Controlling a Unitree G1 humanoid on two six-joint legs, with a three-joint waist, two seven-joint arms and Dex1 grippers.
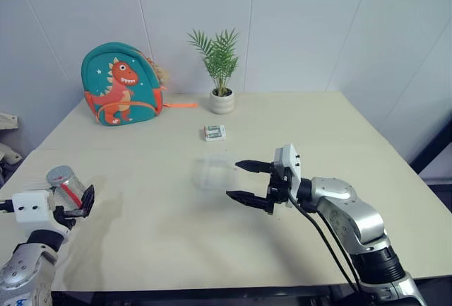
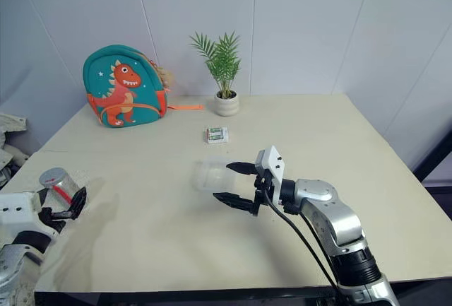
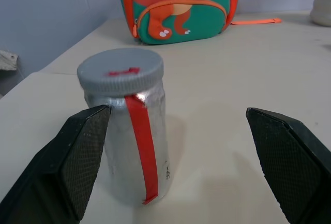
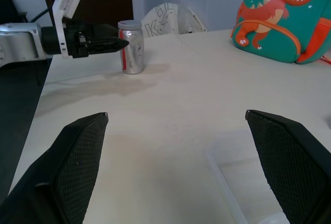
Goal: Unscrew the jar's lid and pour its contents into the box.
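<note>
1. At the far left of the tabletop (image 1: 176, 228) the jar (image 1: 66, 181) stands upright, its long axis vertical, with the grey lid (image 3: 120, 69) screwed on and a red strip running down its side.
2. The left claw (image 1: 79, 205) hangs level just in front of the jar, fingers spread wide and gripping nothing. In its wrist view the jar sits inside the gap but off centre, close against one finger (image 3: 72, 157) and well apart from the other; whether that finger touches the glass I cannot tell.
3. My reading: this is the arm for the first grip. The jar lies straight ahead of it, so the move wanted is a short sideways correction to centre the body, then a squeeze below the lid.
4. Nearer the middle lies the box (image 1: 214, 173), clear and shallow, well apart from the jar.
5. The right claw (image 1: 246, 180) hovers just right of the box, pointing left across the tabletop toward the jar, fingers likewise wide and empty. It is far from the lid, so it would need a long reach leftward before any unscrewing.
</note>
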